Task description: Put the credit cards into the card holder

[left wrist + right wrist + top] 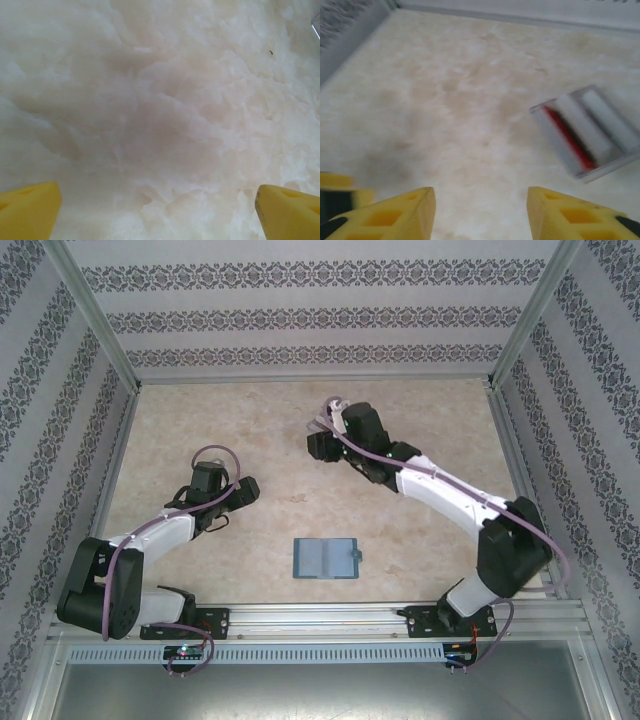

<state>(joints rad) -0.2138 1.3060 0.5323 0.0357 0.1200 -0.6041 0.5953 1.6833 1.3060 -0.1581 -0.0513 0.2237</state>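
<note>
The card holder [325, 558] is lying flat on the table [220, 420], near its front edge and between the bases of my two arms. Taking the holder as the centre of the dial, my right claw [322, 440] is hanging at 12 o'clock, well apart from it. My left claw [243, 492] is hanging at 10 o'clock, somewhat nearer. From my right wrist, the credit cards [585, 132] are together in a clear, open box on the table at 2 o'clock from my right claw, apart from its fingers.
</note>
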